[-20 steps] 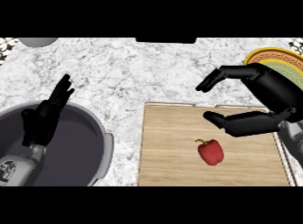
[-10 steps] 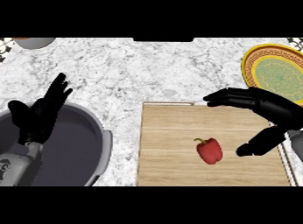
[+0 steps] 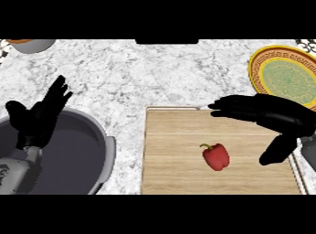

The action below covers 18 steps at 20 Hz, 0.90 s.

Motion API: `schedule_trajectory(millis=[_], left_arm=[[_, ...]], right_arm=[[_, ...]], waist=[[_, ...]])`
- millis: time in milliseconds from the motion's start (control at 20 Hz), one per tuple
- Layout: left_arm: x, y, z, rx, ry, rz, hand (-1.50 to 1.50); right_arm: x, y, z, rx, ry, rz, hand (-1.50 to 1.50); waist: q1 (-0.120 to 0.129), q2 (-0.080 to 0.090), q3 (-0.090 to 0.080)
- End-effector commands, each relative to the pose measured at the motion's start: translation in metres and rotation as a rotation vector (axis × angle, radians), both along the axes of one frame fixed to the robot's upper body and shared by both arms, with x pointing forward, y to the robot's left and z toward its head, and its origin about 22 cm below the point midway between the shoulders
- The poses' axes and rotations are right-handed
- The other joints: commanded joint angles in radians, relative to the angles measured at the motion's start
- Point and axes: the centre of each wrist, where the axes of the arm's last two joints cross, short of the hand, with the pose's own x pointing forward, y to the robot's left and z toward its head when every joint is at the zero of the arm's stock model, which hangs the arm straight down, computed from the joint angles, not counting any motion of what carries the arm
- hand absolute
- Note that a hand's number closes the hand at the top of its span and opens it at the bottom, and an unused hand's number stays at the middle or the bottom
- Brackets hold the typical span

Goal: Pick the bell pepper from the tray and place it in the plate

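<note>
Reaching comes first: the pepper [image 3: 216, 156] lies low centre on the tray [image 3: 174, 137], untouched. I'd bring my right robot hand [image 3: 272, 119], fingers spread apart just right of it, down and left, thumb and fingers either side. Left robot hand [image 3: 39, 119] rests open, left. The plate [image 3: 262, 68] waits upper right.

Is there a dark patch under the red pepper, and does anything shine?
In the head view, the bell pepper casts no clear shadow on the wooden tray; the right hand casts none there either; no bright glare shows on the plate or marble counter.
</note>
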Motion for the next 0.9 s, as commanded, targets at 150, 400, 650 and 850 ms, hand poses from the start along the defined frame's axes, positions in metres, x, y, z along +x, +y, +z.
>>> schedule_trajectory(millis=[150,400,650,850], left_arm=[[-0.008,0.015,-0.021,0.001,0.058,0.005,0.0],[-0.009,-0.006,-0.028,-0.004,0.049,0.016,0.0],[0.0,-0.011,0.003,0.008,0.051,0.02,0.0],[-0.004,-0.002,-0.017,0.008,0.046,0.008,0.0]], right_arm=[[-0.014,0.014,0.004,-0.24,-0.01,-0.011,-1.5],[-0.022,0.047,-0.002,-0.362,-0.107,-0.011,-1.5],[-0.032,0.049,-0.032,-0.444,-0.141,-0.035,-1.5],[-0.019,0.074,-0.026,-0.523,-0.154,-0.038,-1.5]], waist=[[-0.005,0.004,-0.007],[-0.002,0.005,-0.007],[0.0,0.004,-0.006],[0.003,0.006,-0.007]])
